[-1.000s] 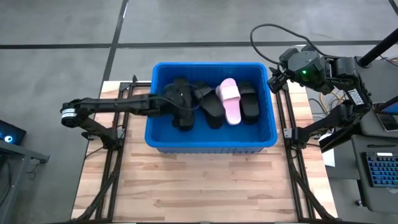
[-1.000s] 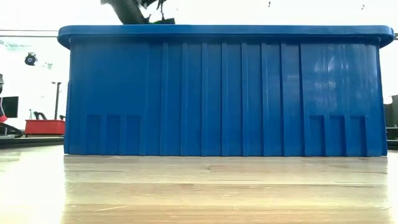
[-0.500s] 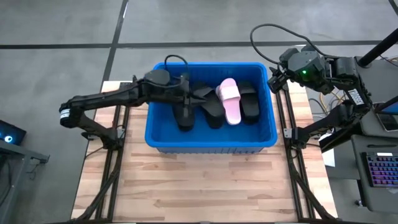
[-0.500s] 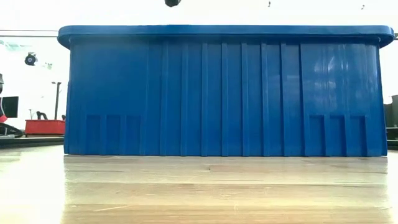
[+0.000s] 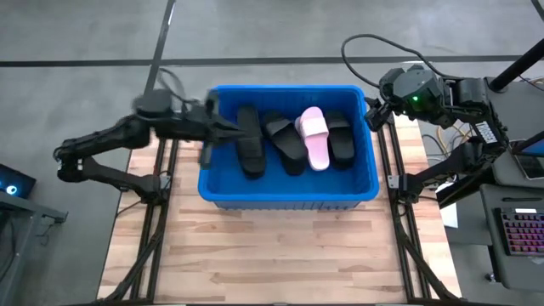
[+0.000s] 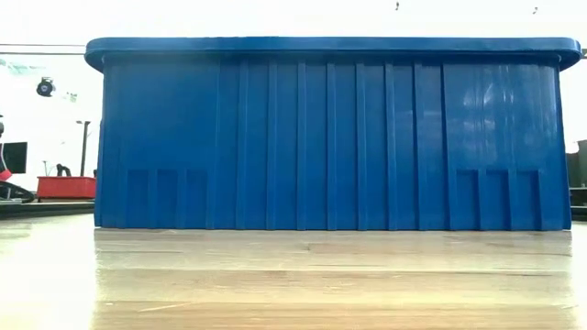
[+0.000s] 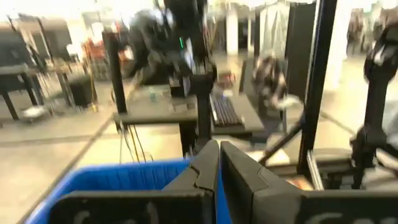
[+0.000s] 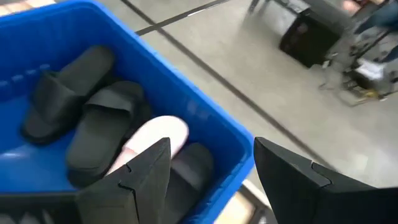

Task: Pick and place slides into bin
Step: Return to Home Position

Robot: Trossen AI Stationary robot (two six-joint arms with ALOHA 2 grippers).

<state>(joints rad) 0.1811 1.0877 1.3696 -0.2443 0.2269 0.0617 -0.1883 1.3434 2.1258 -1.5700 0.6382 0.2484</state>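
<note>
From above, the blue bin [image 5: 289, 201] is sitting at the far middle of the wooden table [image 5: 280, 255]. Inside it a pink slide [image 5: 314, 136] is lying right of centre, with black slides [image 5: 249, 141] lying lengthwise on both sides of it, packed close and partly overlapping. The left gripper [image 5: 219, 127] is hanging at the bin's left rim, and the right gripper [image 5: 371, 109] is waiting just outside the bin's far right corner.

The table-level camera is showing only the bin's [image 6: 330, 137] ribbed front wall, which is hiding everything inside and both arms. A red box [image 6: 64, 187] is showing far behind the bin's left end.

The left wrist camera is showing the left gripper [image 7: 219, 163] with its fingers pressed together and holding nothing, over the bin's rim [image 7: 124, 177]. A desk with a keyboard [image 7: 224, 112] is standing beyond.

The right wrist camera is showing the right gripper [image 8: 211, 144] half open and empty above the bin's corner [image 8: 186, 93], with the pink slide [image 8: 155, 140] lying between black slides [image 8: 102, 130].
</note>
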